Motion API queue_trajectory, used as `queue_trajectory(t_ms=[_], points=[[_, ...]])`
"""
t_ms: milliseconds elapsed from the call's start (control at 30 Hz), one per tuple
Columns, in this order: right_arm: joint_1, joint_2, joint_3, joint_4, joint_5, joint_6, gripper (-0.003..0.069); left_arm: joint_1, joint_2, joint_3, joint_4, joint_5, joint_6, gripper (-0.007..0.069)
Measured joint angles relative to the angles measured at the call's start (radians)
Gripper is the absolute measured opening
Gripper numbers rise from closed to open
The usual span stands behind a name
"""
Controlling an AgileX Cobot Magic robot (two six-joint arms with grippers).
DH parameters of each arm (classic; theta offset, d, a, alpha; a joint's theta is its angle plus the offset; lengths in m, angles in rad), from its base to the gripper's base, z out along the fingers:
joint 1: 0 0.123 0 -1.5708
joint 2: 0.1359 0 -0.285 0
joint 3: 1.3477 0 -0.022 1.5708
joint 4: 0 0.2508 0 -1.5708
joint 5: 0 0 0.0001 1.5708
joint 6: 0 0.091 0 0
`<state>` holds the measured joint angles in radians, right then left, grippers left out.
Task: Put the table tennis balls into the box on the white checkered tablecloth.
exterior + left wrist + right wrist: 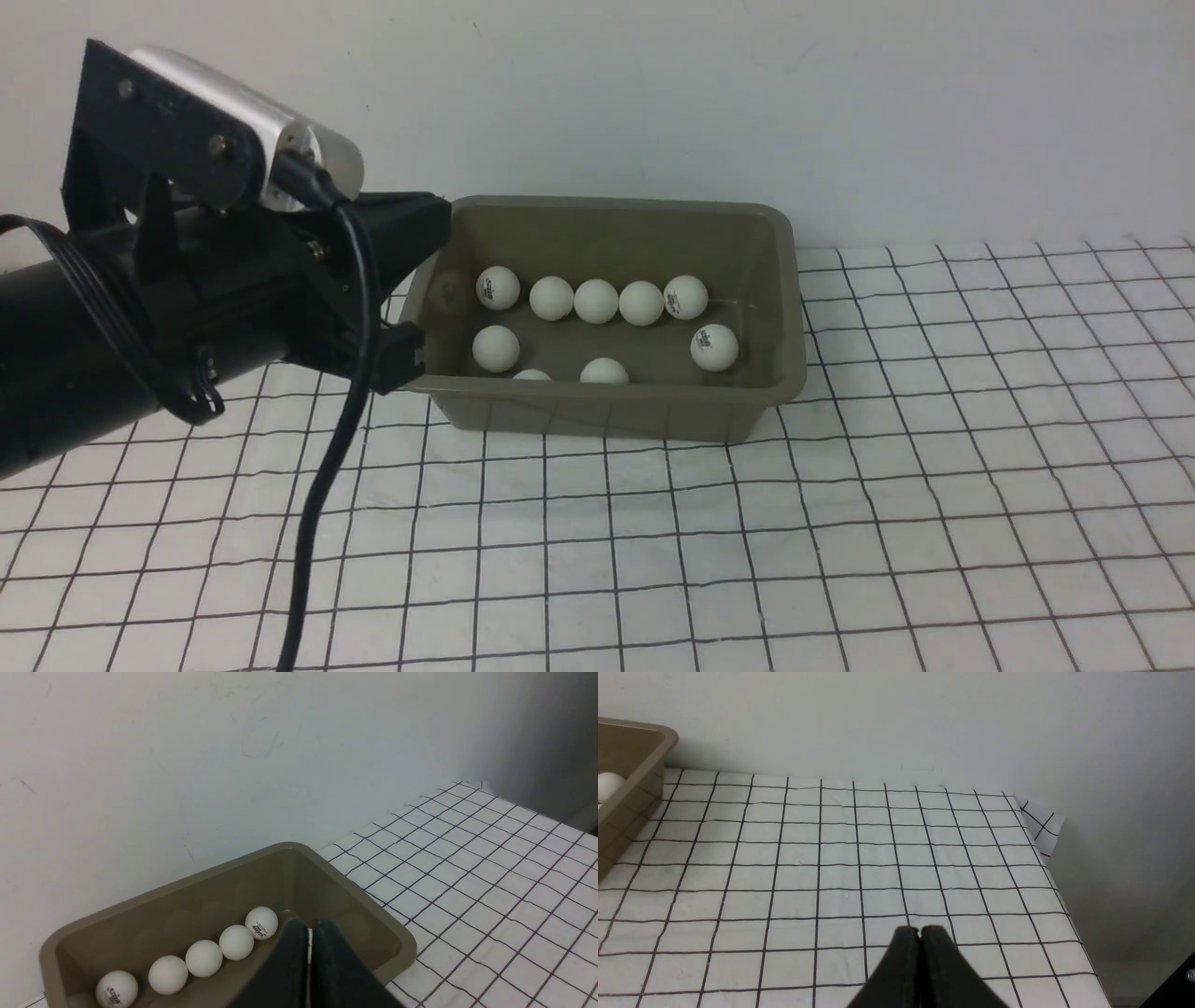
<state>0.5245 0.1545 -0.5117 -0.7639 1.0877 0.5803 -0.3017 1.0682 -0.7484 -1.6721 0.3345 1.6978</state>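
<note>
The box (607,411) sits at the desk's far edge, against the pale wall (653,93), on the white checkered tablecloth (840,523). Nine table tennis balls (597,301) lie inside it. The left gripper (310,933) hangs over the box's left end, jaws pressed together on nothing. The right gripper (920,933), jaws likewise together and holding nothing, hovers above bare cloth near the desk's right edge.

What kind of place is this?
Probably a robot test room, not a home: a bare white wall, one white checkered tablecloth, and a box of table tennis balls.
</note>
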Motion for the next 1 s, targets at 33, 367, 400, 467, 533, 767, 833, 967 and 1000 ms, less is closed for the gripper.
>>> queue_trajectory(t_ms=[33,367,400,467,533,767,833,967,1000], points=[[0.0,0.0,0.0,0.0,0.0,0.0,-0.0018,0.0,0.0,0.0,0.002,-0.002,0.003,-0.0004],[0.0,0.0,0.001,0.0,0.009,0.0,-0.0018,0.093,-0.211,0.164,0.001,-0.228,0.14,-0.0004],[0.0,0.0,0.001,0.0,0.009,0.0,-0.0018,0.122,-0.259,0.203,-0.007,-0.25,0.143,-0.0004],[0.0,0.0,0.001,0.0,0.009,0.0,-0.0018,0.165,-0.328,0.259,-0.025,-0.28,0.143,-0.0004],[0.0,0.0,0.001,0.0,0.009,0.0,-0.0018,0.228,-0.422,0.334,-0.043,-0.318,0.147,-0.0004],[0.0,0.0,0.001,0.0,0.009,0.0,-0.0018,0.352,-0.658,0.514,-0.056,-0.368,0.178,-0.0004],[0.0,0.0,0.001,0.0,0.009,0.0,-0.0018,0.371,-0.731,0.563,-0.057,-0.373,0.182,-0.0004],[0.0,0.0,0.001,0.0,0.009,0.0,-0.0018,0.38,-0.864,0.648,-0.058,-0.377,0.185,-0.0004],[0.0,0.0,0.001,0.0,0.009,0.0,-0.0018,0.38,-0.888,0.665,-0.058,-0.379,0.185,-0.0004]])
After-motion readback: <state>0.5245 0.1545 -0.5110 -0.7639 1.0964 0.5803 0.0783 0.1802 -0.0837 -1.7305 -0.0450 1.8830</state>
